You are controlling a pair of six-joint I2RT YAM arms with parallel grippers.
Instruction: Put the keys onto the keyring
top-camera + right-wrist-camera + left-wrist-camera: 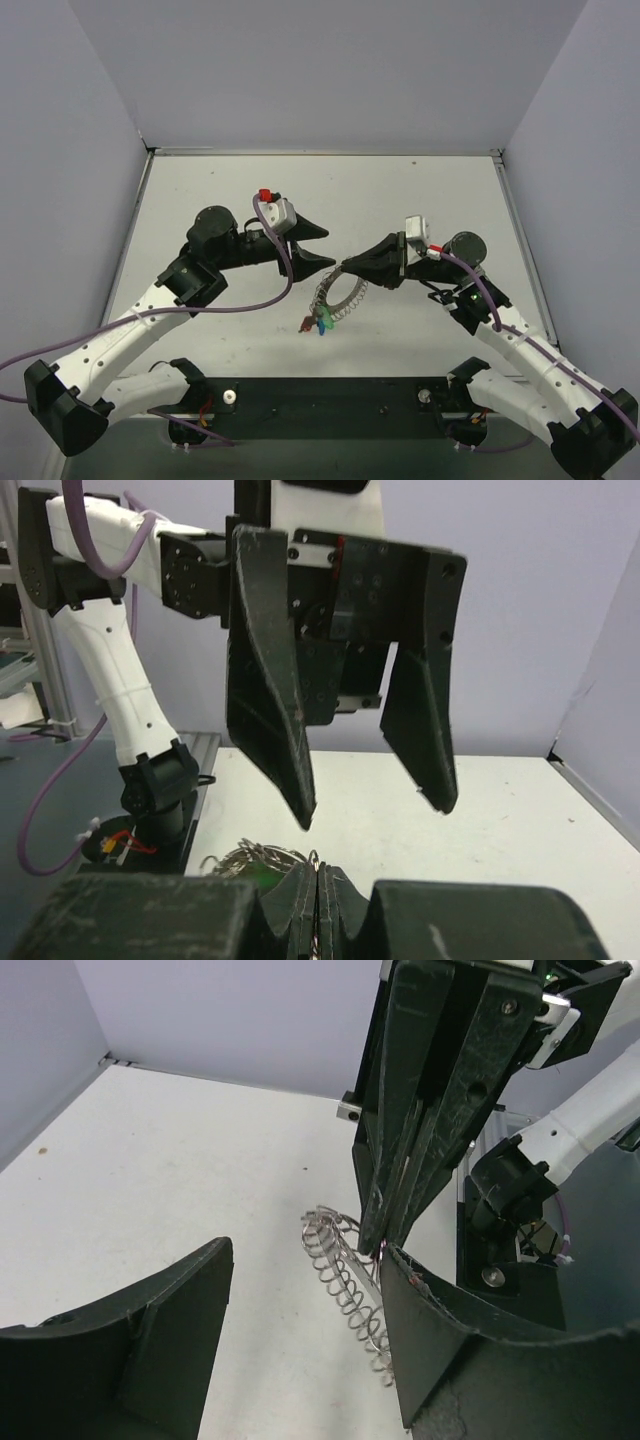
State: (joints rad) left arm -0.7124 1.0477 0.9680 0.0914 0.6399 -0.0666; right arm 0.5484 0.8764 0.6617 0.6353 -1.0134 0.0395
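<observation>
A white counter point(420, 200) lies boxed in by plain pale walls point(330, 70) on three sides. A metal strip point(320, 152) lines its far edge, and a black plate point(330, 395) spans its near edge. One tiny dark speck point(42, 1150) marks the surface.

keyring point(338, 297): middle of desk point(420, 190), towards near edge
keys point(318, 323): at keyring's near-left rim
left tool point(328, 247): behind keyring
right tool point(347, 267): on keyring's far rim

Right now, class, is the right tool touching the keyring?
Touching. The left wrist view shows the right tool shut, its fingertips pinching the keyring at its coiled rim.
</observation>
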